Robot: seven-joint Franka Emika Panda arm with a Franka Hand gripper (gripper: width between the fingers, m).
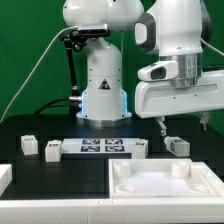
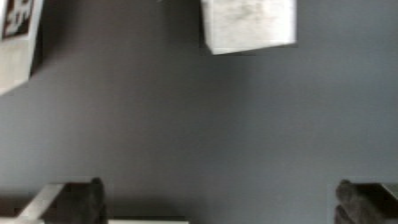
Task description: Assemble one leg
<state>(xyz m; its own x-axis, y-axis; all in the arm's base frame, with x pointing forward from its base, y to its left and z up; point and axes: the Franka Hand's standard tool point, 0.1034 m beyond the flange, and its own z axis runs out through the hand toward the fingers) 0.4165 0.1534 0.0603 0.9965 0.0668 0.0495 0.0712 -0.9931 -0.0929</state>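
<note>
Across the worktop (image 1: 70, 172), in a row from the exterior view's left: first leg (image 1: 29, 146), second leg (image 1: 52, 151) just beside it, marker board (image 1: 100, 147), third leg (image 1: 140, 147) near the board's right end, fourth leg (image 1: 177, 146) farther right, apart. Behind the row, at the middle: robot base (image 1: 103, 95). In front, toward the exterior view's right: tray-like part (image 1: 150, 190). Above the fourth leg, clear of it: end effector (image 1: 184, 126).

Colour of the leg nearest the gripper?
White; the leg shows best in the exterior view.
</note>
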